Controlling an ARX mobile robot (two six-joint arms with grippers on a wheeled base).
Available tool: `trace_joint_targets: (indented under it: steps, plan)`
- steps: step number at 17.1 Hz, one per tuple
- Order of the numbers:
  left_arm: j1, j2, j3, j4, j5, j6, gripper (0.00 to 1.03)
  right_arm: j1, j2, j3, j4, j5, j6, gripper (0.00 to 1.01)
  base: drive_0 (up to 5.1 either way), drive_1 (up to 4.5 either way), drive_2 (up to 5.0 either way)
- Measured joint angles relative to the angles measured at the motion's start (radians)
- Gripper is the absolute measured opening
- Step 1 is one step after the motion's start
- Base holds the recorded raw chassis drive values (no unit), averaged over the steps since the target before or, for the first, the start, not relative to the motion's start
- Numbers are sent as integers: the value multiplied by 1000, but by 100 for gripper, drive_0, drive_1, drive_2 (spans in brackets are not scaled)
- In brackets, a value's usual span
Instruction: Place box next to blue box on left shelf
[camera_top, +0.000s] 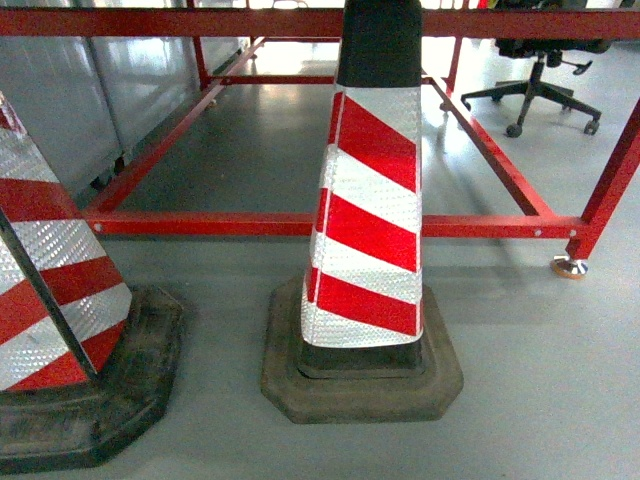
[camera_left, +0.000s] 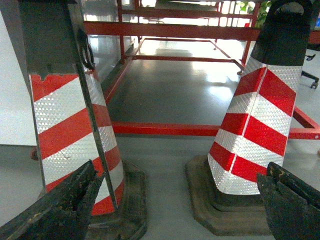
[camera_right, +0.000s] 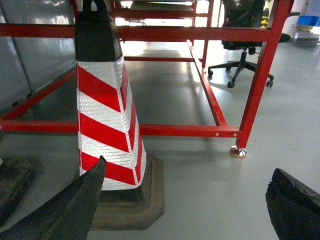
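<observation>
The grey floor (camera_top: 560, 380) is seen everywhere. A red frame (camera_top: 300, 224) is stood on it, low and wide. Two cones with red and white stripes are set in front of the frame: one cone (camera_top: 365, 210) in the middle, the other cone (camera_top: 60, 310) at the left. A black chair (camera_top: 540, 85) on wheels is seen far back. The left hand (camera_left: 175, 210) is spread wide, and nothing is held. The right hand (camera_right: 185, 210) is spread wide too. A blue box and a silver shelf are seen far back.
</observation>
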Motion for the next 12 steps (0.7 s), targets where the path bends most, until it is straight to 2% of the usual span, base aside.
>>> trace_joint_targets:
  steps: [12]
  plan:
    - [0, 0, 0, -4, 0, 0, 98, 0, 0, 0, -2, 0, 0, 98, 0, 0, 0]
